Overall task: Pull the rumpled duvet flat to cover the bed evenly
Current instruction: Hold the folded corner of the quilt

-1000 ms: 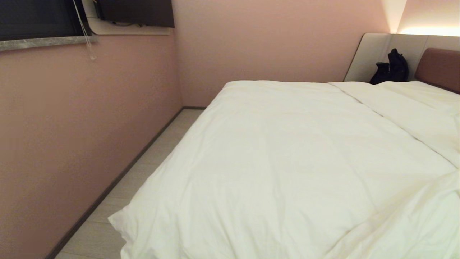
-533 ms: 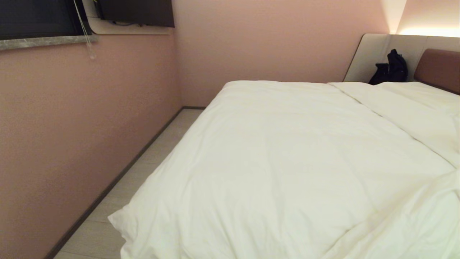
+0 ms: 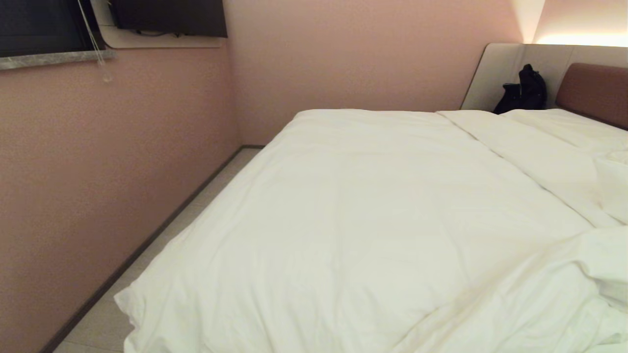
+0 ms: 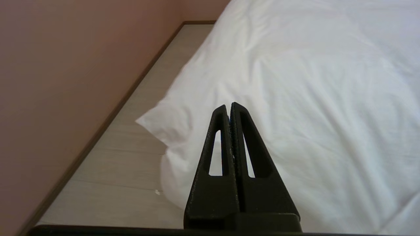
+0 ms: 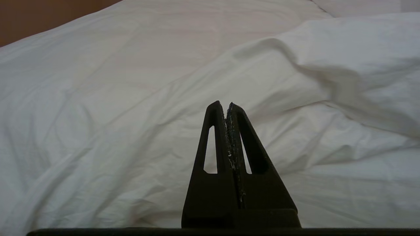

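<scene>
The white puffy duvet [image 3: 363,215] lies over most of the bed [image 3: 593,90]. Its near left corner [image 3: 128,301] sticks out over the floor, and its near right part is bunched into folds [image 3: 588,274]. My left gripper [image 4: 229,105] hangs shut and empty above that left corner [image 4: 154,119]. My right gripper [image 5: 223,104] is shut and empty above the creased duvet [image 5: 131,98], with a raised fold [image 5: 344,55] beyond it. Neither arm shows in the head view.
A pink wall [image 3: 98,171] runs close along the bed's left side, leaving a narrow strip of pale floor [image 3: 196,215]. A black bag [image 3: 522,90] sits by the reddish-brown headboard. A dark window [image 3: 34,24] and a dark screen [image 3: 169,17] are up left.
The whole head view has shifted left, so the camera has moved; more of the bunched duvet at the right now shows. The bedding itself has not moved.
</scene>
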You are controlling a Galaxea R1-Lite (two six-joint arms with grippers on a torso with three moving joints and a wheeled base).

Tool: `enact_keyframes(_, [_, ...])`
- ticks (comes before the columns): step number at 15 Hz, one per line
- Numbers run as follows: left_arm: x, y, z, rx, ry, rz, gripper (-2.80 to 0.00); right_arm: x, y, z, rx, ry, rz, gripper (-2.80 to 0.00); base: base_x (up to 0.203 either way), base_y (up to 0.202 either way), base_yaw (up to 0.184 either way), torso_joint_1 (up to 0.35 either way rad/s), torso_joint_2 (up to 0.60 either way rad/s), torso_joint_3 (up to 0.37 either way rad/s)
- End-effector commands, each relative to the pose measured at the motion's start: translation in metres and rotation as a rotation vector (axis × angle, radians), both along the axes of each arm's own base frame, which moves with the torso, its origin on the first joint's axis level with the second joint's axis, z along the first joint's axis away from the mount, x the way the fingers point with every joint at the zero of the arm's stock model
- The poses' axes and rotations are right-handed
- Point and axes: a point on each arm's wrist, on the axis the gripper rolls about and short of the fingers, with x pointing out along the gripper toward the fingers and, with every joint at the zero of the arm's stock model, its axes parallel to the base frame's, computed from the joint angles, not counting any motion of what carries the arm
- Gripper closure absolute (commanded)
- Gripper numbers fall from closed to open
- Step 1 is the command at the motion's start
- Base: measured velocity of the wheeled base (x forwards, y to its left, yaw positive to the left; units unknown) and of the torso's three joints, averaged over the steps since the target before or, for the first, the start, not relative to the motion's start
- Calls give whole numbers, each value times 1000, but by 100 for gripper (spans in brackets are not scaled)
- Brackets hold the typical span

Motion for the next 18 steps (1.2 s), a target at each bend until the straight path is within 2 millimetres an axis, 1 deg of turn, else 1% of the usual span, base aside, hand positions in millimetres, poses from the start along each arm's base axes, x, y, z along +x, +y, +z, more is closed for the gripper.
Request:
enact_keyframes(1, [0,0,0,0,0,1,0,0,0,0,0,-1,-1,0,0,-199,-3,-2,-2,-2])
enact_keyframes(7, [0,0,0,2,3,1,0,0,0,0,0,-1,-1,0,0,-196,-1,2,2,1])
enact_keyframes(9, [0,0,0,12,1,0,0,0,0,0,0,-1,-1,0,0,-147,-4,3,1,-1])
enact_keyframes(14, [0,0,0,12,1,0,0,0,0,0,0,-1,-1,0,0,-12,0,1,0,1])
enact_keyframes(18, [0,0,0,10,1,-1,0,0,0,0,0,-1,-1,0,-165,0,-1,9,3,1])
